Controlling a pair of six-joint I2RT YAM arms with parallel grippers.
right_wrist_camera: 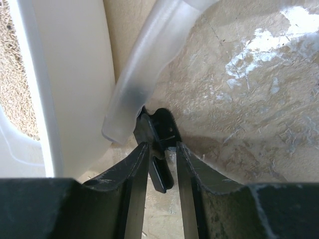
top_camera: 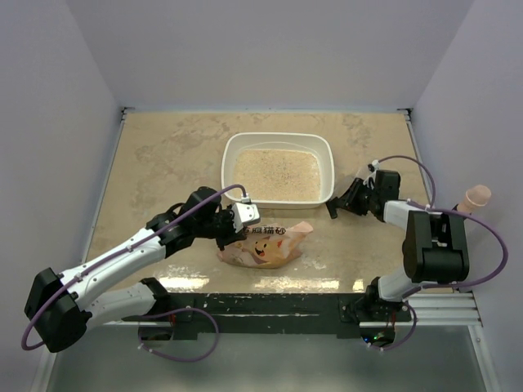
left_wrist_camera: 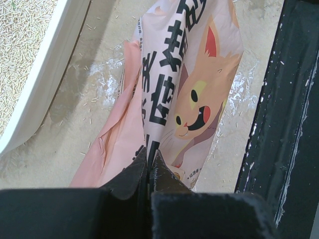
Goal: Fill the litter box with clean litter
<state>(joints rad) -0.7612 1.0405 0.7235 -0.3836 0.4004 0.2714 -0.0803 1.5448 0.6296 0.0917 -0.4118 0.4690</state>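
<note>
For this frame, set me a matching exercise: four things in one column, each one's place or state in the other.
1 litter box
2 bag
3 left pincer
4 right pincer

a shut on the bag's end
b open, at the box's near right corner
c held up by one end in front of the box
d holding beige litter

Pairs: 1-d, 2-c, 3-a, 4-b

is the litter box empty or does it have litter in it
Has litter in it: the litter box floor is covered by pale clean litter; depth cannot be told.
</note>
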